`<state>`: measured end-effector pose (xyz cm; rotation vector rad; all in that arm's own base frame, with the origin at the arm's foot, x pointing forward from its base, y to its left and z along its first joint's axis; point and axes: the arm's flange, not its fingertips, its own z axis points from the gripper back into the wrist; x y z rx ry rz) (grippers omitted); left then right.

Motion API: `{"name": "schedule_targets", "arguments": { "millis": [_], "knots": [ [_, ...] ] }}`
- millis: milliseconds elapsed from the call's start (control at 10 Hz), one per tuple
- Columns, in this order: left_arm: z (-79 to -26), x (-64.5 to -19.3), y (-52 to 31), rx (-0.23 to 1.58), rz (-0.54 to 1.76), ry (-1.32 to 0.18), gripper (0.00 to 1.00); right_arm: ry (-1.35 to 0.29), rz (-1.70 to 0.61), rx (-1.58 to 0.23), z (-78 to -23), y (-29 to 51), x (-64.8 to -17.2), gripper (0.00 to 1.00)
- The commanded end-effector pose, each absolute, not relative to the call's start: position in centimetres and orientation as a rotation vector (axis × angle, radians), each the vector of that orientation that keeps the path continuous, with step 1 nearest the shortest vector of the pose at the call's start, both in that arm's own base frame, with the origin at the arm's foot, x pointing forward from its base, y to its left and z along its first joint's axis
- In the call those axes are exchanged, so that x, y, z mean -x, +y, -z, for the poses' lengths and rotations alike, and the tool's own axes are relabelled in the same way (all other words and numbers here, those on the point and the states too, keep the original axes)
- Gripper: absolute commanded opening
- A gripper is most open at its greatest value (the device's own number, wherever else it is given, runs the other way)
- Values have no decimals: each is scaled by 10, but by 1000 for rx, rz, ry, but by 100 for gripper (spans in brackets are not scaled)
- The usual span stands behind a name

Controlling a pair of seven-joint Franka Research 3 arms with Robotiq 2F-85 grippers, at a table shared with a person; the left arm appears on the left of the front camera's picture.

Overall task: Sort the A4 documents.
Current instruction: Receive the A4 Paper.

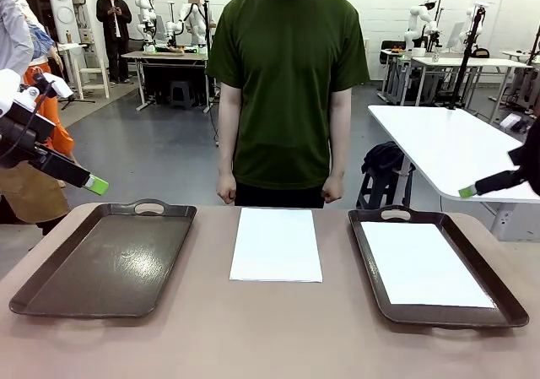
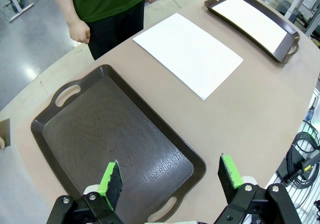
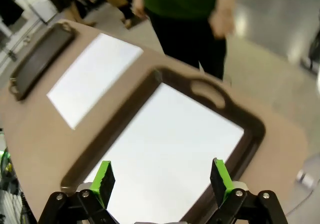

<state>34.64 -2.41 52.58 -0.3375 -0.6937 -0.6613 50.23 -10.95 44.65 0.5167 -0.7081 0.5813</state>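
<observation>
Trays [image 1: 101, 265]: two; A4 documents [image 1: 276, 244]: two, one in the right tray [image 1: 447, 316]; left fingers [image 2: 111, 181] and right fingers [image 3: 104, 180] gape, empty.

Left claw [image 2: 170, 173], right claw [image 3: 161, 176]: jaws apart

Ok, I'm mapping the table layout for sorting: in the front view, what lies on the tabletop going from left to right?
Empty dark tray → loose A4 sheet → second dark tray, with another A4 sheet lying flat inside it.
</observation>
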Motion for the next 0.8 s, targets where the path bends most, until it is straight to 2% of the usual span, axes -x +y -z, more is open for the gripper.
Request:
{"name": "schedule_targets", "arguments": {
  "millis": [0,300,500,700],
  "knots": [
    [-524,-347,-23,353,673,-702,100,-786,-743,-645,-443,-113,-474,100],
    [-524,-347,-23,353,673,-702,100,-829,-957,-693,-472,-104,-463,100],
    [-524,-347,-23,353,673,-702,100,-843,-1049,-620,-493,-91,-460,100],
    [-524,-347,-23,353,673,-702,100,-736,-1074,-609,-507,-77,-464,100]
  ]
}}
